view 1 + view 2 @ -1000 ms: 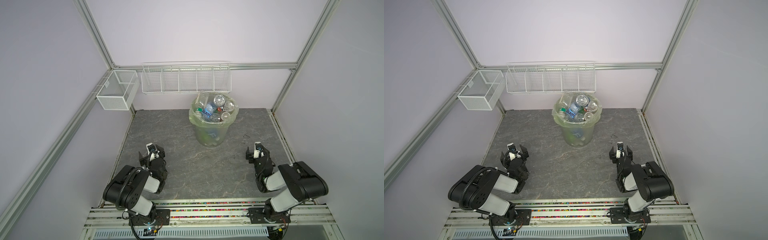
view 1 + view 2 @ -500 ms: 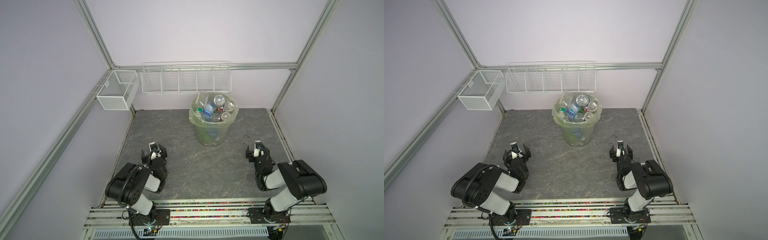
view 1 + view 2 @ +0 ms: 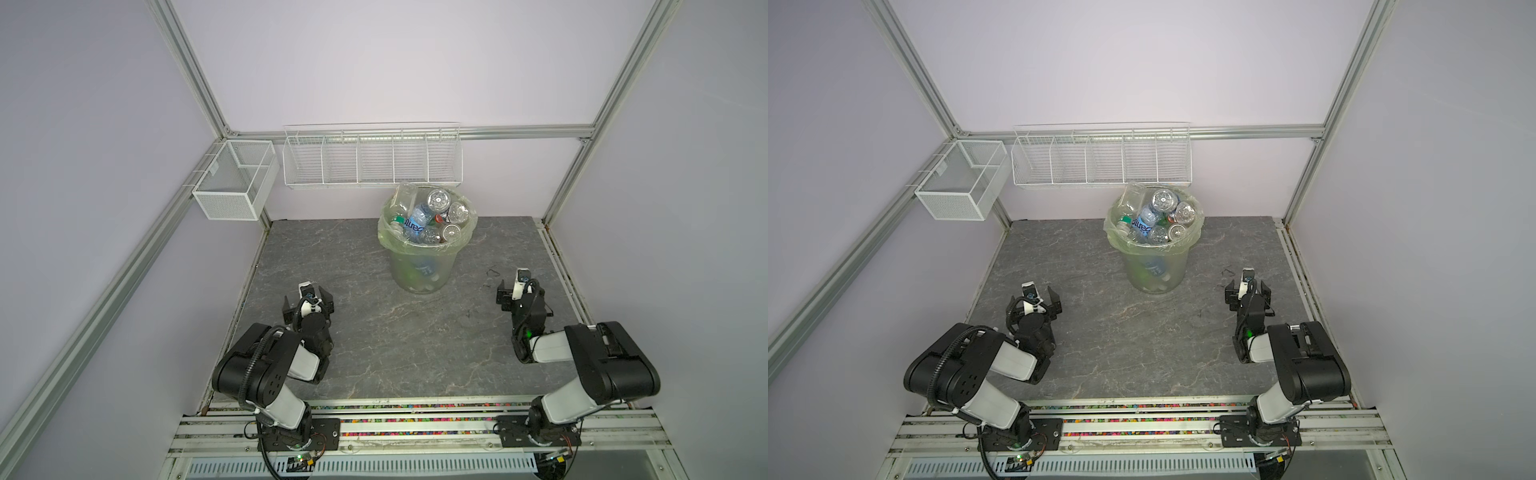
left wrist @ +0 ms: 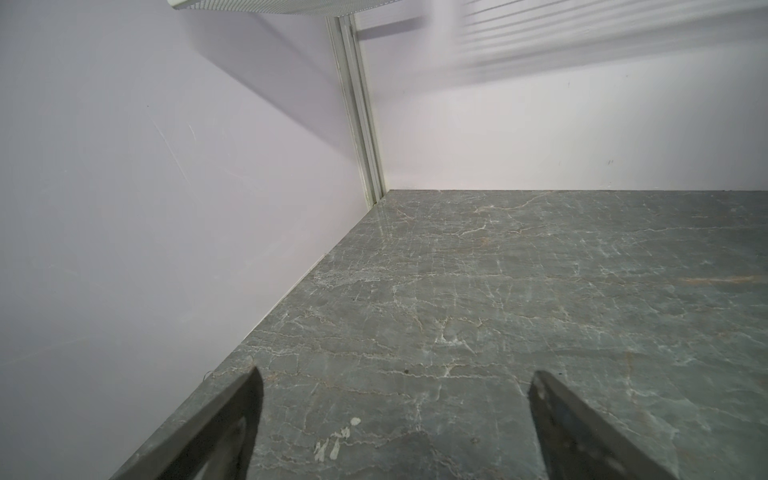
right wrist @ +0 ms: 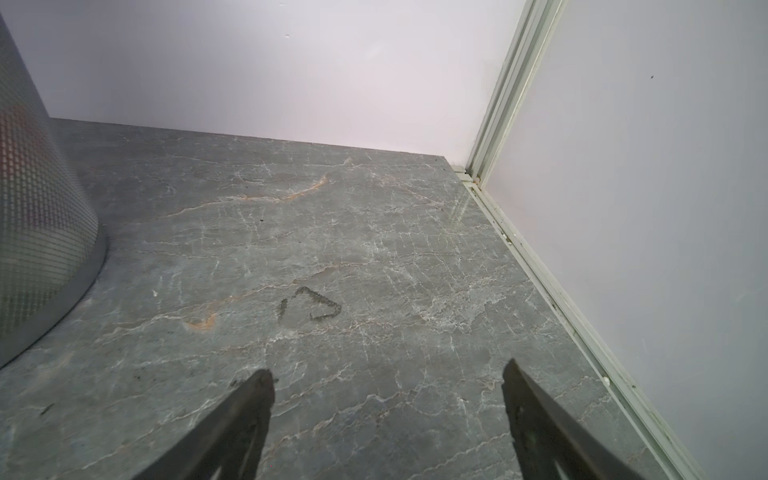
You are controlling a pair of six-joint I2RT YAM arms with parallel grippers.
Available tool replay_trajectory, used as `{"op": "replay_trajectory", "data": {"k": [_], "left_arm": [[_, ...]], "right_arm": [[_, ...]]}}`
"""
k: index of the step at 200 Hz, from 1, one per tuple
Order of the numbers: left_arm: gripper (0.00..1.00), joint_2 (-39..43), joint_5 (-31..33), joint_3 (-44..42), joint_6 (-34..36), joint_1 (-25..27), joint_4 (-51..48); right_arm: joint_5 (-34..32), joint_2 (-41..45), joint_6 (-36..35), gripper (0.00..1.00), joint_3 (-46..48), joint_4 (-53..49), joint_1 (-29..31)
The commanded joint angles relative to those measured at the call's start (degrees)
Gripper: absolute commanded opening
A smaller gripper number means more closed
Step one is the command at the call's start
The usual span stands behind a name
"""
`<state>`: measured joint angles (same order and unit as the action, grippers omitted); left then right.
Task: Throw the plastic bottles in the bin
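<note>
Grey marbled tabletop (image 3: pixel 395 340) floored a lilac-walled booth framed in aluminium posts. Close to the table's left edge, where it met the wall, the left gripper (image 3: pixel 308 300) sat low with its jaws wide apart and nothing between them. In the left wrist view open tabletop ran ahead of its fingertips (image 4: pixel 249 386) to the back corner post (image 4: pixel 357 124). High ahead to its left hung one mesh box basket (image 3: pixel 226 205), and high ahead to its right hung one long wire basket (image 3: pixel 372 166) split into five compartments. One bin (image 3: pixel 419 270) stood by the back wall, well ahead of both grippers and between them. The plastic bottles (image 3: pixel 419 224) lay heaped inside it to the rim, about eight showing on top and more dimly through its wall; the full count could not be told. Open table stretched between the two grippers. Close to the right edge rail (image 5: pixel 542 282) sat the right gripper (image 3: pixel 1247 291), jaws likewise spread and holding nothing. One dark triangular mark (image 5: pixel 311 307) lay just ahead of it, and the bin's base stood ahead to its left.
</note>
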<state>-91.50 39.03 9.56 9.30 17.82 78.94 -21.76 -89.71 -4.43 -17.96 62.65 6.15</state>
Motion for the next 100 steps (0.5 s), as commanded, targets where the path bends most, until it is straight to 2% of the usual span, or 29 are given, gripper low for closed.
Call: {"op": "replay_trajectory", "data": {"k": [1, 19, 25, 28, 38, 56, 79, 100], "left_arm": [[0.99, -0.2, -3.8, 1.2, -0.4, -1.2, 0.9], [0.99, 0.9, -8.3, 1.2, -4.5, -4.5, -2.9], [1.00, 0.4, -11.8, 1.3, -5.2, -6.3, -4.8], [1.00, -0.2, -12.5, 3.5, -5.1, -6.6, -5.3], [1.00, -1.1, -12.6, 4.8, -4.5, -6.7, -5.1], [1.00, 1.6, -12.5, 6.8, -6.4, -7.1, -13.5], [1.00, 0.7, -13.1, 7.3, -6.1, -7.7, -12.6], [1.00, 1.3, -13.1, 10.1, -7.7, -8.9, -18.7]], "right_arm": [[0.2, 1.0, 1.6, 0.89, -1.0, -5.2, -0.6], [0.8, 1.0, 1.9, 0.89, -1.4, -6.1, -1.0], [0.8, 1.1, 2.0, 0.89, -1.5, -6.2, -1.0], [0.8, 1.1, 2.0, 0.89, -1.5, -6.2, -1.0], [0.8, 1.2, 2.0, 0.89, -1.5, -6.3, -1.0], [0.8, 1.2, 2.0, 0.89, -1.5, -6.3, -1.1], [0.9, 1.2, 2.0, 0.89, -1.4, -6.3, -1.1], [0.4, 1.0, 2.8, 0.89, -1.9, -7.0, -1.5]]}}
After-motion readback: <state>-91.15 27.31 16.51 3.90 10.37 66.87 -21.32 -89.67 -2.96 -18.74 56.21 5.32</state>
